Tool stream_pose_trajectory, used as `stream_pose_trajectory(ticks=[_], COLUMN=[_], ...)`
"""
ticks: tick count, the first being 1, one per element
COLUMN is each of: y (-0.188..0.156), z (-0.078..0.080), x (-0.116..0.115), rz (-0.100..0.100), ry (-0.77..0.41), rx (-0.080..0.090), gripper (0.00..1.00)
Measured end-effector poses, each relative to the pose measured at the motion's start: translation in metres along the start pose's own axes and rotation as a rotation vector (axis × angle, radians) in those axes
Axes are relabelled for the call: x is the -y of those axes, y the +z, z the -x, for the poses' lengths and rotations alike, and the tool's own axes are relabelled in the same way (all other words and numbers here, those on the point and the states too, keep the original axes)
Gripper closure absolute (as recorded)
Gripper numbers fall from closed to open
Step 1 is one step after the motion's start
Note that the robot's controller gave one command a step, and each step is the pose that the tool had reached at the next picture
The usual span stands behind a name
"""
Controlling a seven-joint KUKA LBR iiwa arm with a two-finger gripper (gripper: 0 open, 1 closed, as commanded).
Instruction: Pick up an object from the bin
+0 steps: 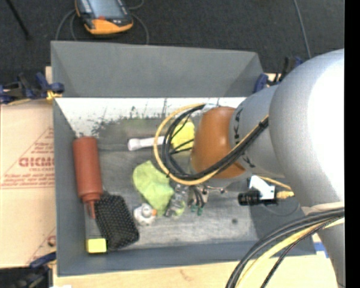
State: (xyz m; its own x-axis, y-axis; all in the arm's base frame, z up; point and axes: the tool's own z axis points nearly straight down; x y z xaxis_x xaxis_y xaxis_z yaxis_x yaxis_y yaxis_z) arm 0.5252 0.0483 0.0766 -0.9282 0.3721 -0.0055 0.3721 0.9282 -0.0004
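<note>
My gripper [187,200] hangs low over the middle of the bin floor, under the orange wrist cover. Its tip is right beside the lower right edge of a crumpled light-green cloth-like thing [151,183]. Just left of the tip lies a small clear and white object [145,213]. A bright yellow thing [183,135] is half hidden behind the cover and cables.
A red-brown cylinder [87,168] lies along the left wall. Below it rests a black mesh item [116,221] with a small yellow block [96,245] at the front left corner. A white stick [145,143] lies near the back wall. The arm covers the bin's right side.
</note>
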Motion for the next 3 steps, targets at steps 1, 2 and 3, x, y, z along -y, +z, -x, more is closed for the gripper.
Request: stream_pose_trajectory(ticks=[1,2,3], y=[-0.048,-0.103,-0.122], z=[-0.001,-0.008,0.001], x=[-0.001,0.007,0.001], rz=[0.003,-0.001,0.004], ry=[-0.035,-0.015,-0.014], rx=[-0.002,-0.009,0.005], gripper=[1.00,1.00,1.00])
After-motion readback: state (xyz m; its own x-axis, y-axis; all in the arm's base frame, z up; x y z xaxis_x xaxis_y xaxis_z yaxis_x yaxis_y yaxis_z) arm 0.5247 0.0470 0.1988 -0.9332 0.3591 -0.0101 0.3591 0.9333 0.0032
